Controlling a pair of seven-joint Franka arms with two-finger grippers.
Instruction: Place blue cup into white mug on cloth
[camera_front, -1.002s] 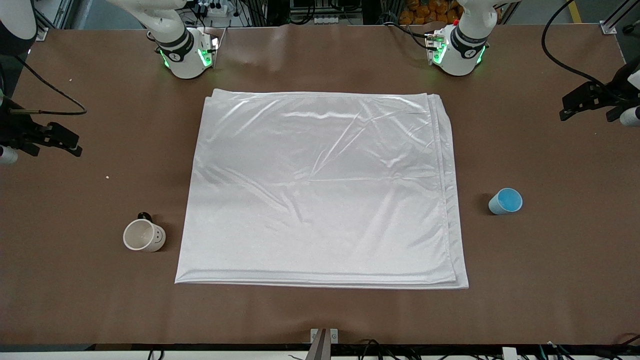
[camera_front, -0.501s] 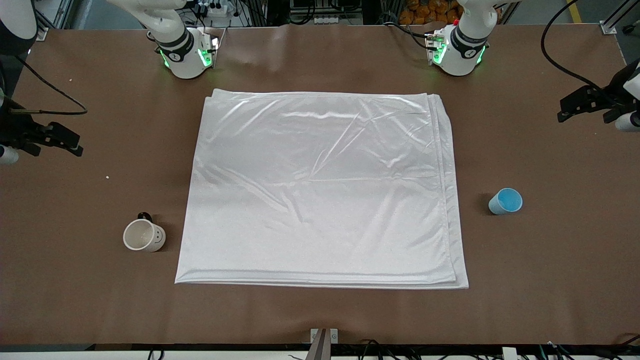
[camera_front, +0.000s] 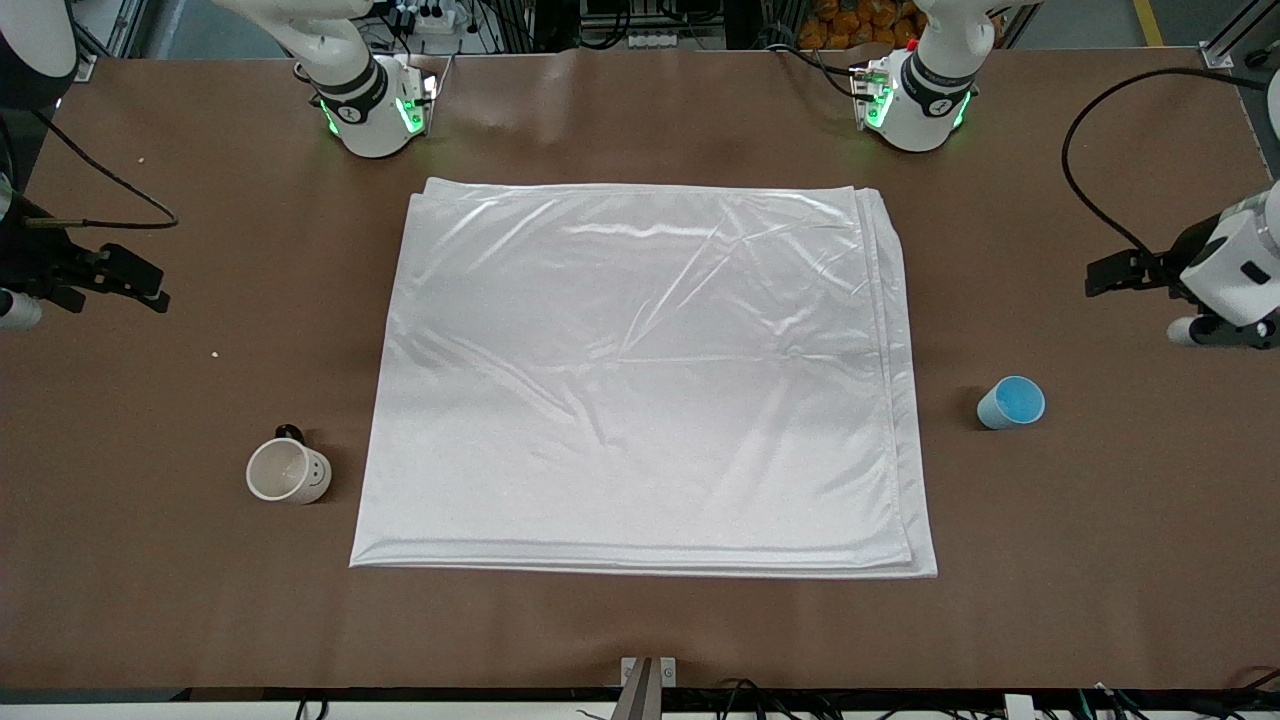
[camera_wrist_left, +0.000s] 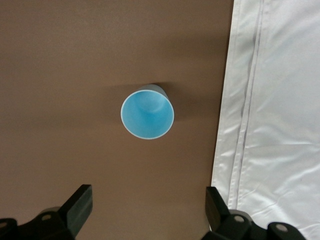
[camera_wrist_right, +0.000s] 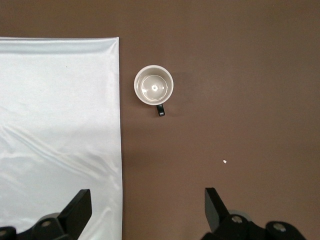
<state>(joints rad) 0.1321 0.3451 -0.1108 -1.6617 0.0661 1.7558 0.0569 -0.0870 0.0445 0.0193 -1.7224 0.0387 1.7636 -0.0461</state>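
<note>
Left claw (camera_front: 1135, 272) has swung in over bare bench (camera_front: 1100, 520) above the 1 blue cup (camera_front: 1011, 403), jaws apart; cup upright by cloth (camera_front: 640, 380) edge. 1 white mug (camera_front: 289, 470) upright at cloth's right-arm end. Right claw (camera_front: 120, 275) waits, jaws apart.

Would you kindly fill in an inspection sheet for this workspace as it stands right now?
Surface: brown table, bare around the cloth.
Job's things: cloth flat mid-table; white mug upright on the table off the cloth, toward the right arm's end; blue cup upright on the table off the cloth, toward the left arm's end.
Clutter: small pale crumb on the table.
Grippers: left gripper open, above the table by the blue cup; right gripper open, above the table near the white mug.
Cables: black cables trail from both arms.
Surroundings: arm bases with green lights lit.
</note>
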